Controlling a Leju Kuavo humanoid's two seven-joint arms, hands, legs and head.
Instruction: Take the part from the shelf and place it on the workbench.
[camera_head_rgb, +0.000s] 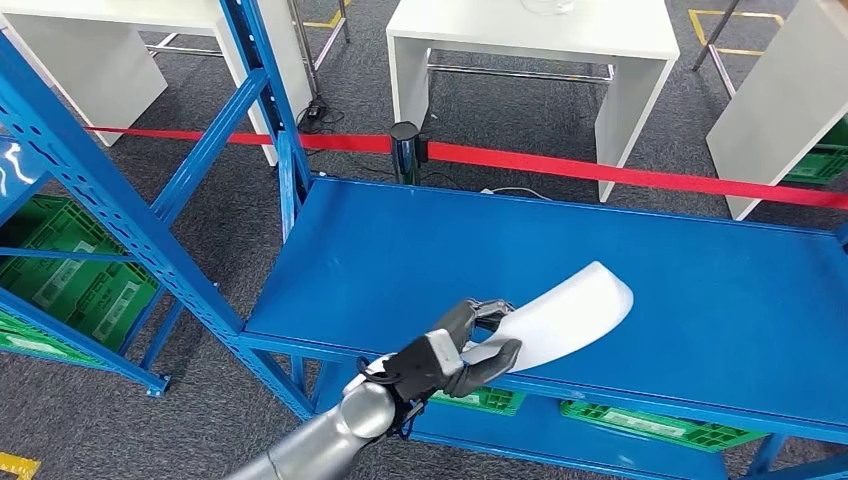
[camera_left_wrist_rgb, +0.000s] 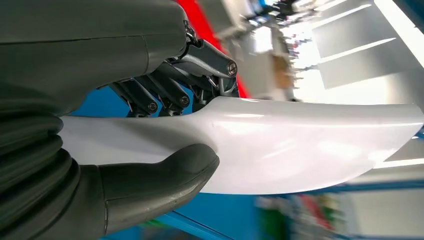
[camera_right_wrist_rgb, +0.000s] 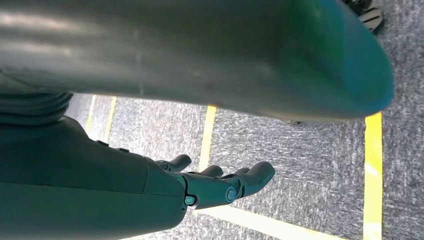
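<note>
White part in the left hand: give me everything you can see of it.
The white part is a smooth, glossy, flat curved piece, plastic by its look, narrow at the held end and widening to a rounded far end. The left hand grips the narrow end, thumb on one face, fingers on the other. It is over the front of the blue shelf surface, angled away from the robot. Whether it rests on the shelf cannot be told. No marks or holes are visible.
</note>
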